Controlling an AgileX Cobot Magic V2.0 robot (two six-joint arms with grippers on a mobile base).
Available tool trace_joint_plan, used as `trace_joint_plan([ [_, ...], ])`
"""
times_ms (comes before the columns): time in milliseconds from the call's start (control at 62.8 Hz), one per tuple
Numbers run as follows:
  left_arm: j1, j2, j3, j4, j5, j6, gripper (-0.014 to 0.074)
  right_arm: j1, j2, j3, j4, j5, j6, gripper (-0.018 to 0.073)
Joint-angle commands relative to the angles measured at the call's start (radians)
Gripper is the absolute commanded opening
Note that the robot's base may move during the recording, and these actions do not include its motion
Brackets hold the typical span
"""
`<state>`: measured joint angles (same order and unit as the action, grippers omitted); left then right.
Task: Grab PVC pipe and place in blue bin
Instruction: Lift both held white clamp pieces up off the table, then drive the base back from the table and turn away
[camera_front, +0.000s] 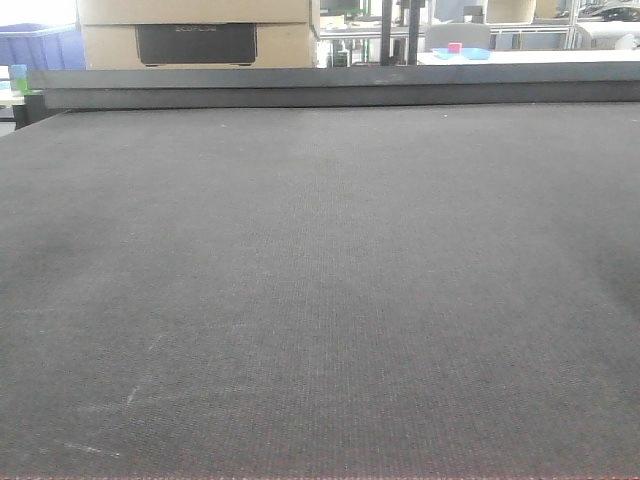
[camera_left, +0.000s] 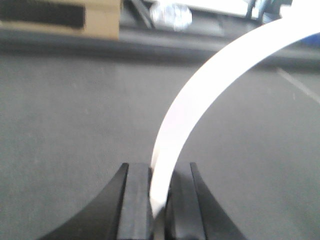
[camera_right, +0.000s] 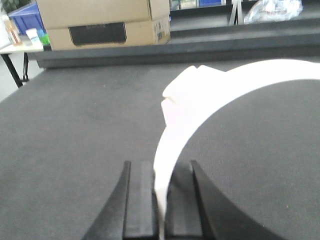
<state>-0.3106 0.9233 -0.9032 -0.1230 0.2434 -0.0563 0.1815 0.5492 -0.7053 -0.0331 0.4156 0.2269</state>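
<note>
In the right wrist view my right gripper (camera_right: 160, 166) is shut on the lower end of the PVC pipe (camera_right: 200, 97), a white half-ring with a stepped tab on its outer curve. It arcs up and off to the right above the dark mat. My left gripper (camera_left: 159, 169) is shut on a smoother, flatter white arc strip (camera_left: 210, 80) that also curves up to the right. A blue bin (camera_front: 38, 46) stands beyond the table's far left corner, and the blue bin (camera_right: 24, 15) also shows in the right wrist view. Neither gripper nor either white piece shows in the front view.
A dark mat (camera_front: 320, 300) covers the whole table, with a raised dark ledge (camera_front: 330, 85) along its far edge. A cardboard box (camera_front: 195, 35) stands behind that ledge beside the bin. A small side table with bottles (camera_right: 22, 40) is at the far left.
</note>
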Motion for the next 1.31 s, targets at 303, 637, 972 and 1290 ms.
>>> trace_joint_plan([
  [303, 0.068, -0.228, 0.144, -0.003, -0.042, -0.004, -0.0111, 0.001, -0.061, 0.004, -0.017, -0.058, -0.010, -0.0169],
  [637, 0.068, -0.297, 0.144, 0.051, -0.036, -0.004, -0.0111, 0.001, -0.061, 0.004, -0.017, -0.082, -0.010, -0.0169],
  [972, 0.068, -0.297, 0.144, 0.051, -0.036, -0.004, -0.0111, 0.001, -0.061, 0.004, -0.017, -0.084, -0.010, -0.0169],
  [1290, 0.068, -0.297, 0.144, 0.051, -0.036, -0.004, -0.0111, 0.001, -0.061, 0.004, -0.017, -0.084, -0.010, -0.0169],
])
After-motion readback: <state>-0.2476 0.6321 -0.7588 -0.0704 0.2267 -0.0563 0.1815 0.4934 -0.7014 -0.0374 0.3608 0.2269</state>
